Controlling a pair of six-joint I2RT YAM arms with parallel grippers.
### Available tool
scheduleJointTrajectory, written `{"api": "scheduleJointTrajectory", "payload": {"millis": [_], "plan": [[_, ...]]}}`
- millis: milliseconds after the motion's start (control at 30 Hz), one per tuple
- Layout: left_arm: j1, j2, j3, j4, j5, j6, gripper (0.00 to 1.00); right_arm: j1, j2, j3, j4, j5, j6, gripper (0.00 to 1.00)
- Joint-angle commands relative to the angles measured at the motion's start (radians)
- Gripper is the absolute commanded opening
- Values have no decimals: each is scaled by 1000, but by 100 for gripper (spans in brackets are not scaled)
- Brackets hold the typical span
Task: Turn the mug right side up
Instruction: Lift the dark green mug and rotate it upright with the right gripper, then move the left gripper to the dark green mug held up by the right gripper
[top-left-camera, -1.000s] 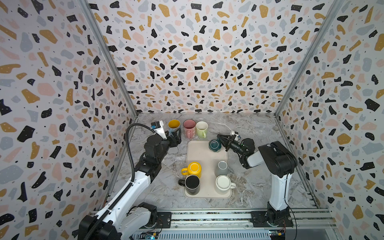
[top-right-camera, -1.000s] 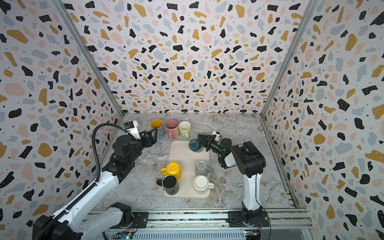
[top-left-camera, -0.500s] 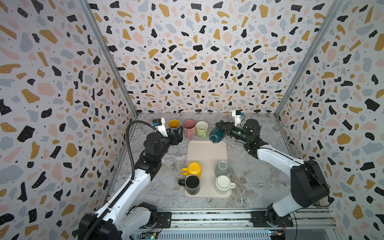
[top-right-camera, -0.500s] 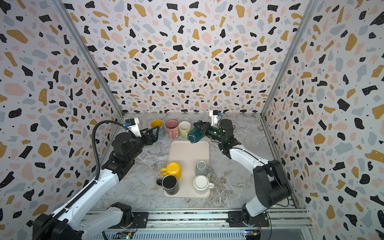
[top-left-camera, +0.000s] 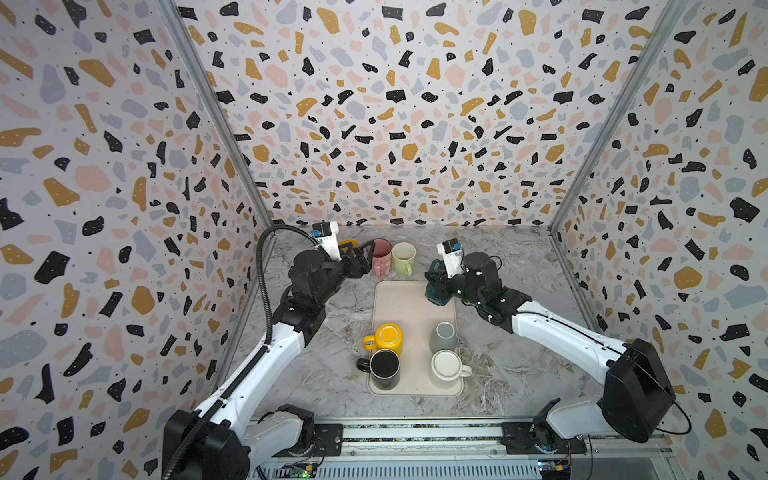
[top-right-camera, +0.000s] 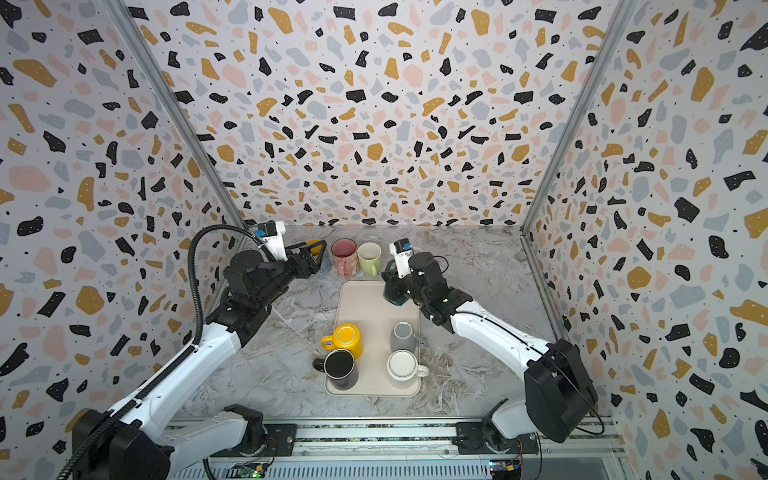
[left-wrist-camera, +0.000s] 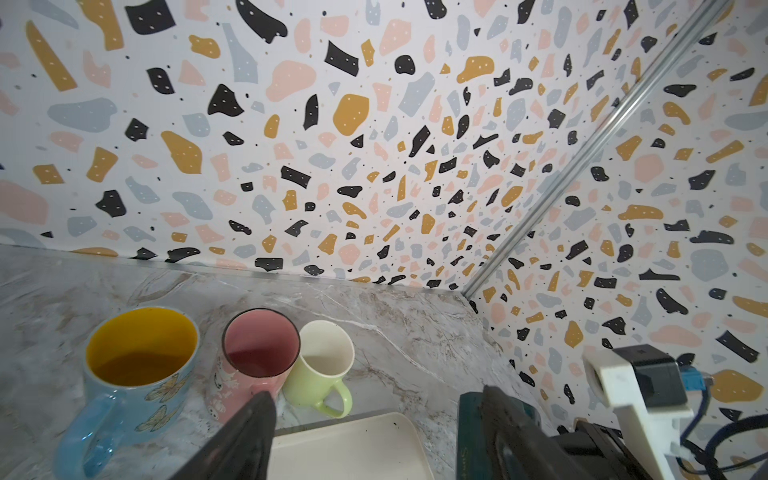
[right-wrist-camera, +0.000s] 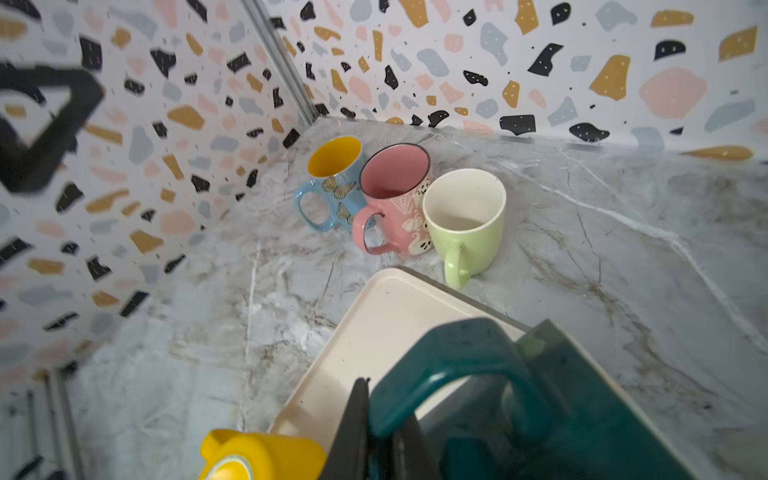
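We see right end effector (top-left-camera: 432, 283) pinching mug (top-left-camera: 437, 298) by its handle at tray's (top-left-camera: 403, 303) far corner; left end effector (top-left-camera: 365, 254) spread, farther off.

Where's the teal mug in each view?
Top view: teal mug at the tray's far right corner.
Top view: same corner.
Left wrist: only a teal sliver, mostly hidden.
Right wrist: close foreground, handle toward camera.
Shared landmark: green mug, behind the tray.

Teal mug (right-wrist-camera: 590, 407) cut off at the frame edge; blue mug (top-left-camera: 348, 242) mostly behind the left claw (top-left-camera: 365, 254).
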Motion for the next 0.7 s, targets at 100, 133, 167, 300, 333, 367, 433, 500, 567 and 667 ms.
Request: {"api": "scheduleJointTrajectory", "payload": {"millis": [100,133,167,300,333,367,433,500,567,667], "plan": [[6,36,100,-22,117,77,77,129,-120,-21,139,288,-380,0],[7,38,109,-36,121,88,77,150,-121,-29,151,323,-416,0],[6,40,119,-45,126,99,77,172,-122,-38,167,362,-470,0],[6,51,176,-99,188,156,77,251,-99,-68,238,523,-648,0],[6,52,187,-111,198,165,77,265,-92,-74,250,546,-688,0],[6,54,200,-121,210,174,77,280,-82,-79,264,573,-726,0],[6,53,216,-145,239,193,77,305,-66,-91,301,626,-781,0],[6,54,230,-178,274,218,77,323,-51,-101,337,668,-828,0],[3,55,242,-218,300,245,76,340,-37,-115,379,704,-882,0],[-6,55,263,-283,323,280,76,358,-17,-133,445,756,-954,0]]}}
